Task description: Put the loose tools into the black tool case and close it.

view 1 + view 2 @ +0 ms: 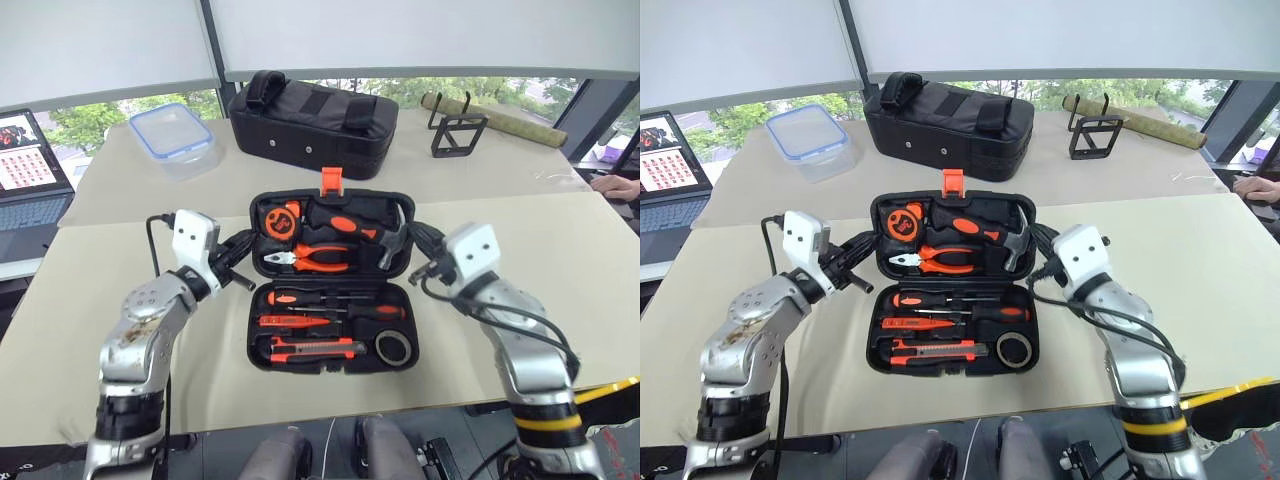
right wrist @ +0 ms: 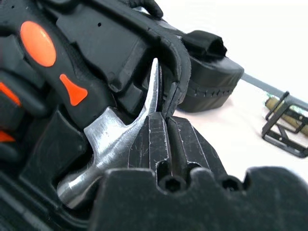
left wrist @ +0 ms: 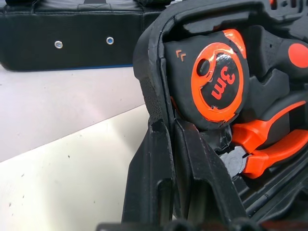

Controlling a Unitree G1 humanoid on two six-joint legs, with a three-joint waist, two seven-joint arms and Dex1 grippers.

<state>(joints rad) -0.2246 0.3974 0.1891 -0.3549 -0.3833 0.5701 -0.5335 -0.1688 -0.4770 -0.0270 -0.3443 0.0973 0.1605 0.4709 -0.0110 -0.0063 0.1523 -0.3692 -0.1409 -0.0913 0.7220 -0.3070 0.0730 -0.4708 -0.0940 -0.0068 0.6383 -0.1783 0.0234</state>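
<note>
We see the case (image 1: 330,280) lying open at the table's (image 1: 560,300) centre, its lid half at 12 o'clock and its base half at 6 o'clock, the orange latch (image 1: 331,181) standing up at the lid's far edge; in the base sit the small screwdriver (image 1: 285,297), two larger screwdrivers (image 1: 340,312), the knife (image 1: 315,349) and, at 4 o'clock, the tape roll (image 1: 396,348), all in their slots; the lid half holds the tape measure (image 1: 281,220), pliers (image 1: 310,259) and hammer (image 1: 365,232).

Our left gripper (image 1: 243,262) sits at 9 o'clock of the case, its fingers (image 3: 154,178) pressed together and clamped on the lid's left rim beside the tape measure; our right gripper (image 1: 418,258) sits at 3 o'clock, fingers (image 2: 159,144) likewise together, pinching the lid's right rim next to the hammer head.

Beyond the case, at 12 o'clock, lies a black bag (image 1: 310,125); a clear box (image 1: 175,140) with a blue-rimmed lid stands at 10 o'clock, a laptop (image 1: 30,170) at 9 o'clock, a wire stand (image 1: 458,132) and a roll (image 1: 500,120) at 2 o'clock; a person's hand (image 1: 615,187) rests at the table's 3 o'clock edge.
</note>
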